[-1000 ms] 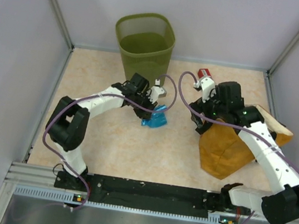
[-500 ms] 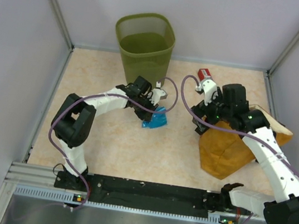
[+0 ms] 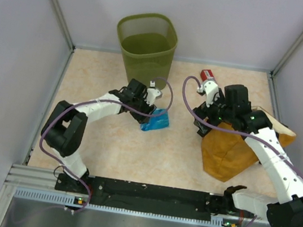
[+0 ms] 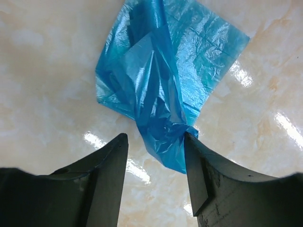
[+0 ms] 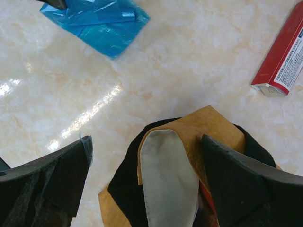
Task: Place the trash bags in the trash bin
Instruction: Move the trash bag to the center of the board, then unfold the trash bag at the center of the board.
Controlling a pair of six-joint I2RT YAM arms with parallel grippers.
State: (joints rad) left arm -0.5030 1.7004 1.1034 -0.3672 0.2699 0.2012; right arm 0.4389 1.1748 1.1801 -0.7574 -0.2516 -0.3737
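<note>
Grasp step: my L gripper [image 4: 155,144] straddles the crumpled corner of the blue trash bag [image 4: 165,71] flat on the table, jaws spread, not pinching yet. Next: close, lift, carry to the trash bin [image 3: 145,47] nearby. R gripper [image 5: 147,142] gapes over the mustard sack [image 5: 191,126].

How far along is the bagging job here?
Nothing looks done: no blue shows inside the bin. In hand: the left gripper straddles a bunched corner of the bag on the table, jaws open. The right gripper hangs open over the orange sack. Left to do: grip, lift, drop it in.
</note>
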